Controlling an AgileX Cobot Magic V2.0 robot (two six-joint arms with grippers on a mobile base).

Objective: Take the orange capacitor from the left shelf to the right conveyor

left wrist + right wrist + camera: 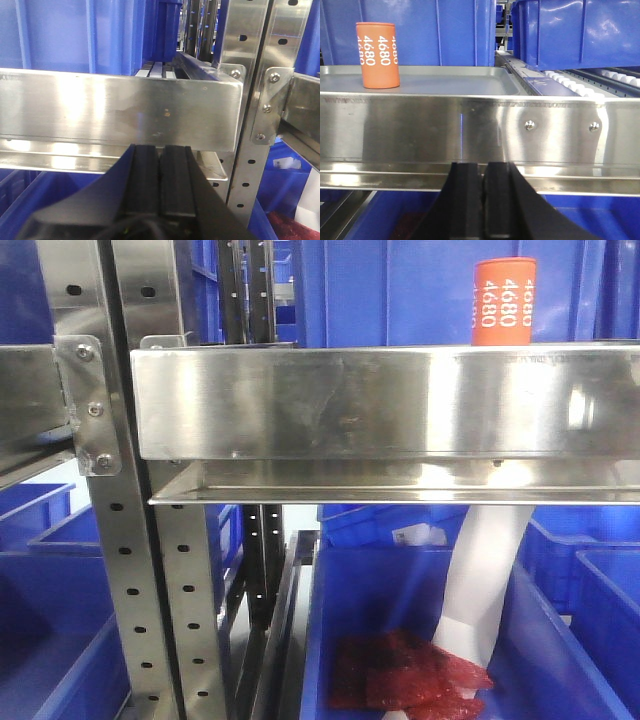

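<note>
Steel shelf (380, 405) w/ orange capacitor (504, 302), blue bins (400, 290)

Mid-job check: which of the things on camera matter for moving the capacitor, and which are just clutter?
Job: orange capacitor, upright on the steel shelf; left gripper and right gripper, both shut and empty. The conveyor is in view.
Lying about: blue bins; red material below the shelf; white rollers.

One orange capacitor (504, 302), two grippers (160, 150) (482, 167)
</note>
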